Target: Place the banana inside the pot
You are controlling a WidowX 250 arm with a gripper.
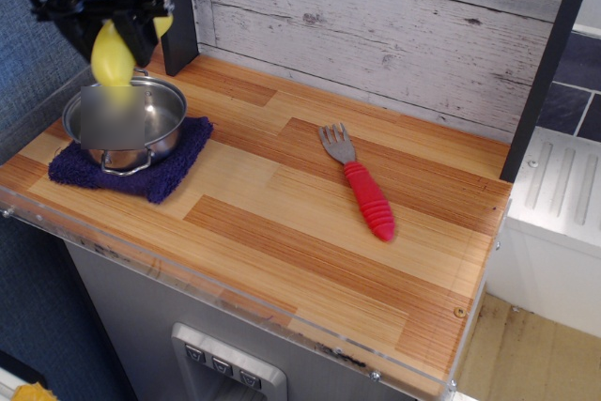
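Observation:
My black gripper (117, 30) is at the upper left, shut on the yellow banana (112, 55). The banana hangs tip down, just above the far rim of the pot (127, 126). The pot is a small shiny steel saucepan with a wire loop handle in front. It stands upright on a dark blue cloth (136, 162) at the left end of the wooden counter. The inside of the pot looks empty.
A fork with a red handle (360, 186) lies in the middle of the counter (282, 232). A dark post (174, 7) stands right behind the gripper. A whitewashed plank wall (376, 25) backs the counter. The counter's front edge has a clear strip.

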